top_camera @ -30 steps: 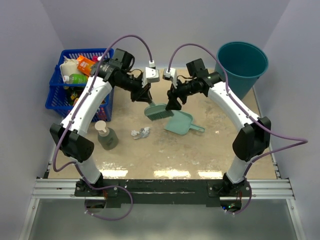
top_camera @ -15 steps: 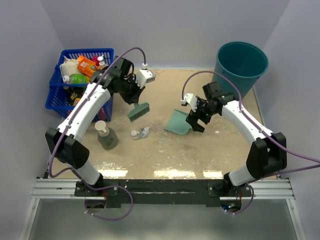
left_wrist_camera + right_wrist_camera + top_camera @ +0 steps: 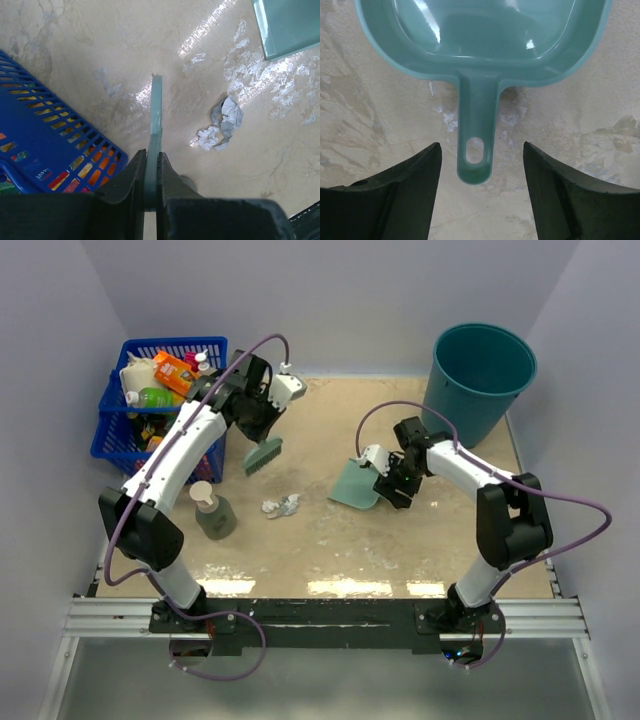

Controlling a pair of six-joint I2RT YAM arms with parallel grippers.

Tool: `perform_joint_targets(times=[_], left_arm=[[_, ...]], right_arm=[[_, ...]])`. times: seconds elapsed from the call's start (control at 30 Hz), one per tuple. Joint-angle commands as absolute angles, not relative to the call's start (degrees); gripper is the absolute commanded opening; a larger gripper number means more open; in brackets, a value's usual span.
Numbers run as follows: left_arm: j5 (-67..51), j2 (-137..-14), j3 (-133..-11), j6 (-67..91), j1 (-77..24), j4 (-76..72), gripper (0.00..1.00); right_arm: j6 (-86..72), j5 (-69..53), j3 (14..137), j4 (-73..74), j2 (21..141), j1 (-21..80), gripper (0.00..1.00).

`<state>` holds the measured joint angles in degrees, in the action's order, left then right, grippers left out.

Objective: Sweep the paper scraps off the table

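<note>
A small clump of crumpled white and grey-blue paper scraps (image 3: 281,506) lies on the beige table (image 3: 330,550); it also shows in the left wrist view (image 3: 220,125). My left gripper (image 3: 262,428) is shut on the teal hand brush (image 3: 262,455), held above the table left of and beyond the scraps; the brush shows edge-on between the jaws (image 3: 155,125). The teal dustpan (image 3: 353,485) lies flat on the table right of the scraps. My right gripper (image 3: 392,483) is open, its fingers either side of the dustpan's handle (image 3: 477,150) without touching it.
A blue plastic basket (image 3: 112,412) full of packets and bottles stands at the back left, close to the left arm. A grey-green soap bottle (image 3: 213,511) stands left of the scraps. A teal bucket (image 3: 482,375) stands at the back right.
My left gripper carried the brush from the table's middle to the left, toward the basket. My right gripper came down and moved right and toward the front, ending astride the dustpan's handle.
</note>
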<state>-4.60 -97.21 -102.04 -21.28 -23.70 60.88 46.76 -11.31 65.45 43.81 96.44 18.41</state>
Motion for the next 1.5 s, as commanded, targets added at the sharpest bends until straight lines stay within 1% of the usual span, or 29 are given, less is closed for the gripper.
perform_joint_targets(times=[0.0, 0.03, 0.17, 0.2, 0.23, 0.37, 0.43, 0.5, 0.53, 0.63, 0.77, 0.93, 1.07, 1.2, 1.3, 1.47], left_arm=[[-3.78, -96.24, -101.87, -16.97, -23.73, 59.50, 0.00], [-3.00, -96.07, -101.08, -16.96, -23.73, 59.24, 0.00], [-0.70, -96.06, -99.93, -16.70, -23.73, 59.33, 0.00], [-0.70, -96.06, -99.84, -16.61, -23.73, 59.33, 0.00], [-0.96, -96.06, -99.67, -16.52, -23.73, 59.41, 0.00], [-2.72, -96.50, -99.84, -16.00, -23.73, 60.03, 0.00], [-3.25, -96.33, -99.93, -15.73, -23.64, 59.94, 0.00], [-2.82, -96.50, -99.84, -15.56, -23.64, 59.85, 0.00], [-2.03, -96.68, -99.67, -15.38, -23.73, 59.77, 0.00], [-0.62, -97.21, -98.88, -15.03, -23.64, 59.50, 0.00], [1.39, -97.47, -98.79, -14.68, -23.73, 59.68, 0.00], [3.86, -96.51, -95.90, -13.98, -23.64, 59.50, 0.00], [2.82, -96.07, -91.85, -11.79, -23.73, 58.71, 0.00], [4.13, -94.22, -87.64, -6.51, -23.82, 55.91, 0.00], [2.29, -92.38, -84.92, -2.21, -24.34, 54.41, 0.00], [-7.02, -91.67, -81.92, 2.98, -25.66, 52.21, 0.00]], right_arm=[[47.37, -11.69, 64.95, 38.33, 95.18, 18.54, 0.66], [47.46, -11.08, 64.86, 37.97, 95.53, 18.54, 0.65], [48.25, -10.46, 66.00, 38.76, 97.64, 18.46, 0.47], [48.25, -10.55, 66.35, 39.46, 97.99, 18.54, 0.40], [48.08, -10.72, 66.62, 39.90, 98.43, 18.46, 0.38], [47.37, -12.48, 65.92, 41.92, 98.35, 18.63, 0.37], [47.20, -12.74, 65.04, 42.10, 97.65, 18.63, 0.30], [46.94, -12.40, 65.04, 42.80, 97.30, 18.55, 0.26], [46.85, -12.39, 65.47, 43.32, 97.12, 18.63, 0.19], [47.19, -12.91, 66.97, 46.75, 95.89, 18.81, 0.10], [49.56, -11.96, 66.97, 54.46, 93.61, 20.47, 0.03], [50.63, -10.20, 64.79, 60.82, 90.79, 24.95, 0.01], [47.56, -9.23, 64.25, 59.86, 90.44, 27.42, 0.00], [43.77, -10.97, 66.35, 59.67, 92.98, 29.17, 0.00], [42.45, -9.94, 67.32, 58.89, 94.30, 31.19, 0.00], [40.17, -7.56, 68.20, 58.27, 96.32, 34.36, 0.00]])
